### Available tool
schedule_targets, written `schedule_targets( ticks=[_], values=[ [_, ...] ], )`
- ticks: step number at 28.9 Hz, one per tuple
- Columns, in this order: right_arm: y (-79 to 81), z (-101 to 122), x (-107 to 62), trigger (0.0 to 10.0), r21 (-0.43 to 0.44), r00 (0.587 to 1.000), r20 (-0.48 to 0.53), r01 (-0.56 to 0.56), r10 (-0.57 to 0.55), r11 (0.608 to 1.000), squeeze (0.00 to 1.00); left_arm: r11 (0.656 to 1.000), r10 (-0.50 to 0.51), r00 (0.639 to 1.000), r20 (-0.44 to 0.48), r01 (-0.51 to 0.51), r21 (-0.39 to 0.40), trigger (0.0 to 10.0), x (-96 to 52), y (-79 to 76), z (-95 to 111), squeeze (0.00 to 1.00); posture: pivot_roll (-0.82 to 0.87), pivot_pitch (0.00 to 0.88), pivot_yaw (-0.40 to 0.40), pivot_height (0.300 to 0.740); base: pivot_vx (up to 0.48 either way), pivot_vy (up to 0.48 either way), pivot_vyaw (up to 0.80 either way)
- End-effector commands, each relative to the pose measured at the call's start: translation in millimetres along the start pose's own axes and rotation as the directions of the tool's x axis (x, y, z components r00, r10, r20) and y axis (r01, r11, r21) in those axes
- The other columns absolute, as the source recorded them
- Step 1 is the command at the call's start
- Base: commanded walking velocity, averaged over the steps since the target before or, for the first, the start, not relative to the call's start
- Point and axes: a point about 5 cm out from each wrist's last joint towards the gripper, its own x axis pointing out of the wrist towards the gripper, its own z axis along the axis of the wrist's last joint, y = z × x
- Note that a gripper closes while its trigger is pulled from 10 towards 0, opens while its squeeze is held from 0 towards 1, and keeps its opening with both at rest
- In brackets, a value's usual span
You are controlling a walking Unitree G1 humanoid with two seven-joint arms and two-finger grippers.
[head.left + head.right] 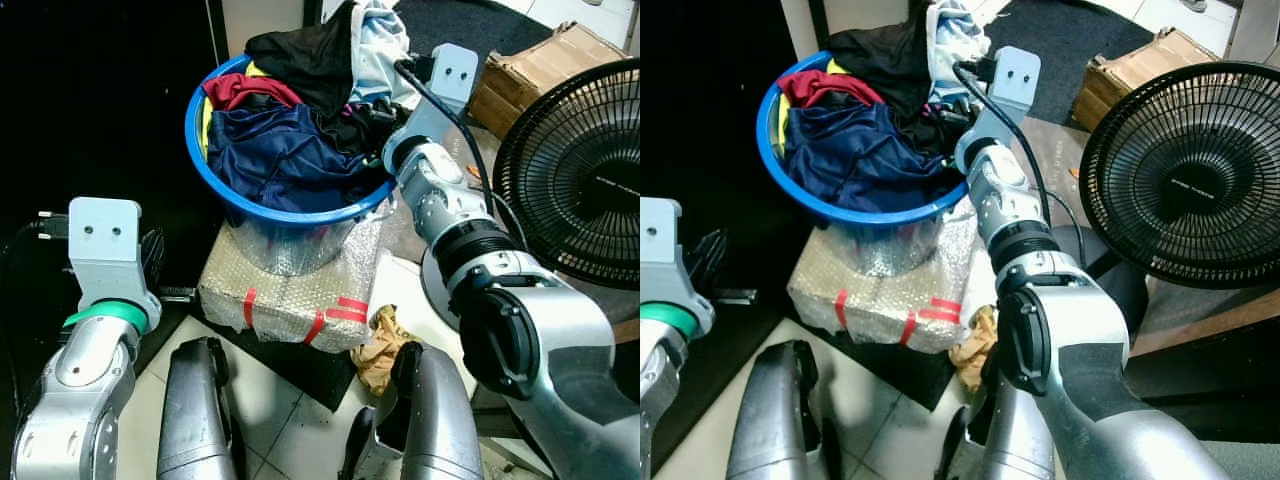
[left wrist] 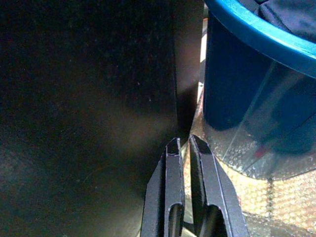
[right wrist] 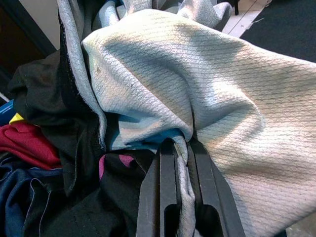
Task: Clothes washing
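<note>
I see my right gripper [image 3: 180,148] pinching the pale blue shirt [image 3: 207,94] above the basket [image 1: 215,185]; left gripper [image 2: 186,143] closed, empty, half-shadowed.

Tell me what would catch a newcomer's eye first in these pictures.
First, the blue laundry basket, heaped with dark, navy and red clothes, standing on a bubble-wrapped box ahead of the robot. The right gripper is shut on a pale blue garment at the top of the heap. A black fan stands to the robot's right; the left gripper hangs shut beside the basket.
</note>
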Motion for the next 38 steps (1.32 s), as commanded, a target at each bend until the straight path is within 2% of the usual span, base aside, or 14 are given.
schedule_targets(
  ticks=[1, 8, 14, 15, 17, 18, 19, 21, 23, 26, 32, 34, 35, 38],
  values=[
    [-18.8, -38.4, -9.3, 0.0, 0.027, 0.985, -0.156, 0.073, -0.068, 0.997, 0.00, 1.000, 0.007, 1.000, -0.024, -0.006, 0.013, 10.0, -3.2, 0.2, -4.6, 0.00, 0.24, 0.338, -0.033, 0.321, 0.000, 0.000, 0.00],
    [-10.0, -9.1, -2.2, 0.0, -0.020, 0.999, -0.031, 0.031, -0.032, 0.999, 0.00, 1.000, 0.006, 1.000, -0.021, -0.006, 0.012, 10.0, 0.5, -0.8, -5.2, 0.00, 0.24, 0.309, -0.034, 0.321, 0.000, 0.000, 0.00],
    [11.7, 80.7, 0.1, 0.0, -0.151, 0.925, 0.372, -0.028, 0.083, 0.988, 0.00, 1.000, 0.006, 1.000, 0.017, -0.006, 0.009, 10.0, 9.7, -0.9, 0.7, 0.00, 0.23, 0.258, -0.032, 0.321, 0.000, 0.000, 0.00],
    [19.0, 114.4, -7.6, 1.8, -0.222, 0.839, 0.525, -0.028, 0.144, 0.975, 0.00, 1.000, 0.009, 1.000, 0.028, -0.009, 0.008, 10.0, 12.7, 0.0, 2.4, 0.00, 0.23, 0.236, -0.031, 0.321, 0.000, 0.000, 0.00],
    [21.4, 125.3, -11.2, 1.8, -0.245, 0.803, 0.572, -0.026, 0.167, 0.969, 0.00, 1.000, 0.011, 0.999, 0.032, -0.011, 0.007, 10.0, 13.2, 0.3, 3.1, 0.00, 0.23, 0.236, -0.031, 0.321, 0.000, 0.000, 0.00],
    [22.6, 130.9, -13.5, 10.0, -0.255, 0.782, 0.597, -0.028, 0.180, 0.966, 0.00, 1.000, 0.012, 0.999, 0.034, -0.012, 0.007, 10.0, 14.6, 0.7, 3.1, 0.00, 0.22, 0.223, -0.030, 0.321, 0.000, 0.000, 0.00],
    [22.6, 130.9, -13.5, 10.0, -0.255, 0.782, 0.597, -0.028, 0.180, 0.966, 0.00, 1.000, 0.012, 0.999, 0.034, -0.012, 0.007, 10.0, 14.6, 0.7, 3.1, 0.00, 0.22, 0.223, -0.030, 0.321, 0.000, 0.000, 0.00],
    [20.4, 153.9, -33.1, 10.0, -0.362, 0.647, 0.715, 0.016, 0.266, 0.932, 0.00, 1.000, 0.016, 0.999, 0.046, -0.016, 0.005, 10.0, 17.8, 2.2, 4.0, 0.00, 0.20, 0.175, -0.019, 0.321, 0.000, 0.000, 0.00],
    [20.4, 153.9, -33.1, 10.0, -0.362, 0.647, 0.715, 0.016, 0.266, 0.932, 0.00, 1.000, 0.016, 0.999, 0.046, -0.016, 0.005, 10.0, 17.8, 2.2, 4.0, 0.00, 0.20, 0.175, -0.019, 0.321, 0.000, 0.000, 0.00],
    [11.6, 152.6, -65.5, 10.0, -0.425, 0.563, 0.752, 0.015, 0.344, 0.905, 0.00, 1.000, 0.013, 0.999, 0.050, -0.013, 0.005, 10.0, 20.2, 3.0, 3.1, 0.00, 0.18, 0.148, -0.003, 0.321, 0.000, 0.000, 0.00],
    [13.1, 141.8, -100.0, 10.0, -0.458, 0.544, 0.741, -0.019, 0.393, 0.889, 0.00, 1.000, 0.010, 0.999, 0.048, -0.010, 0.010, 10.0, 23.6, 5.8, 1.0, 0.00, 0.14, 0.132, 0.012, 0.321, 0.000, 0.000, 0.00],
    [15.7, 105.8, -128.0, 10.0, -0.453, 0.631, 0.674, -0.060, 0.386, 0.889, 0.00, 1.000, -0.006, 0.999, 0.051, 0.005, 0.018, 10.0, 29.1, 6.8, 0.5, 0.00, 0.11, 0.119, 0.024, 0.321, 0.000, 0.000, 0.00],
    [15.7, 105.8, -128.0, 10.0, -0.453, 0.631, 0.674, -0.060, 0.386, 0.889, 0.00, 1.000, -0.006, 0.999, 0.051, 0.005, 0.018, 10.0, 29.1, 6.8, 0.5, 0.00, 0.11, 0.119, 0.024, 0.321, 0.000, 0.000, 0.00],
    [7.2, 53.4, -144.7, 10.0, -0.454, 0.753, 0.559, -0.072, 0.347, 0.888, 0.00, 0.999, -0.026, 0.998, 0.063, 0.025, 0.021, 10.0, 34.5, 3.9, 1.7, 0.00, 0.09, 0.105, 0.028, 0.321, 0.000, 0.000, 0.00]
  ],
)
